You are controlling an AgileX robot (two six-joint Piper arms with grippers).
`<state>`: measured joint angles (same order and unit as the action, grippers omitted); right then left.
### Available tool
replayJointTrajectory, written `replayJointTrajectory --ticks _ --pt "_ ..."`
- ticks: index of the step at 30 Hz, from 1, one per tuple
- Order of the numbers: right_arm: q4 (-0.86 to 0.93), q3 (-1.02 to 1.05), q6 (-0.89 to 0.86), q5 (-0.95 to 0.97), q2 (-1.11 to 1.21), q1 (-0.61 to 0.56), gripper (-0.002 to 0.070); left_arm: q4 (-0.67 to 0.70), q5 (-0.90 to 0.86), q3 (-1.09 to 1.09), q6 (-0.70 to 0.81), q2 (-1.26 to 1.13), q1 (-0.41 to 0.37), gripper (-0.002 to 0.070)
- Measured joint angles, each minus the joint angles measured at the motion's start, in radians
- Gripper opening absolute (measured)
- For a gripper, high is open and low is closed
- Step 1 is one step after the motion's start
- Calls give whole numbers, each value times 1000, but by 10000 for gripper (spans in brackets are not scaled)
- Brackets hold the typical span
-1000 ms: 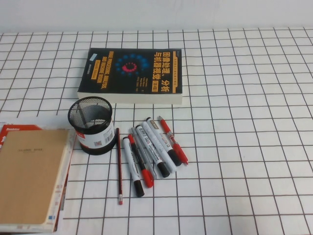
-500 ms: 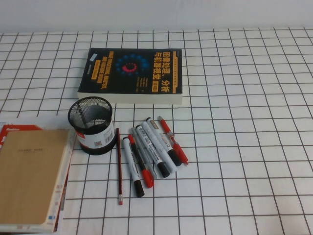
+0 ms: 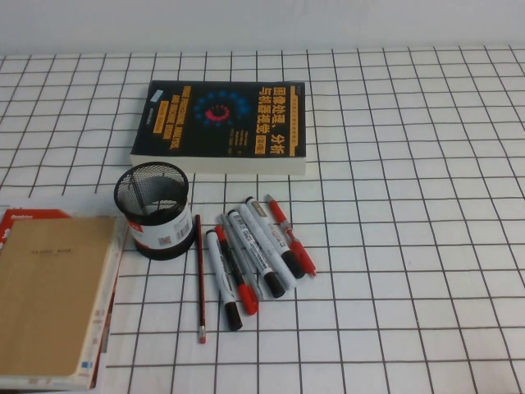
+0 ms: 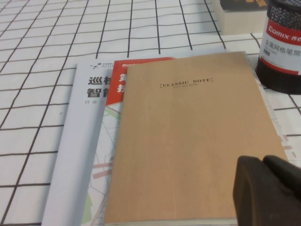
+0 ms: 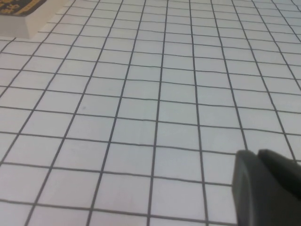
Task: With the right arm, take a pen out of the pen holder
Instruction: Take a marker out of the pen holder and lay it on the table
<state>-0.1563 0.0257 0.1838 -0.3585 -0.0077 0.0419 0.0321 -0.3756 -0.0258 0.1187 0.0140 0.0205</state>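
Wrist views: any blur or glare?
Left wrist view: left gripper, over the notebook, is out of focus; notebook title and pen holder label sharp, no glare. Right wrist view: right gripper, above the grid tablecloth, likewise blurred; grid lines crisp.

You have a desk setup here, office or study style: a grid-cloth table (image 3: 410,246), a textbook (image 3: 221,123), a notebook (image 3: 53,295) lying on leaflets (image 4: 80,155), a mesh pen holder (image 3: 154,215), markers (image 3: 261,242) and a pencil (image 3: 199,271) loose beside it. A plain white wall (image 3: 262,25) stands behind.
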Motion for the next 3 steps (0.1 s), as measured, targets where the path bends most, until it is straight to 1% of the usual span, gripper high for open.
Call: replayJointTrajectory --ticks 3 --pt "1 0 0 -4 0 0 -15 0 0 0 0 0 0 -4"
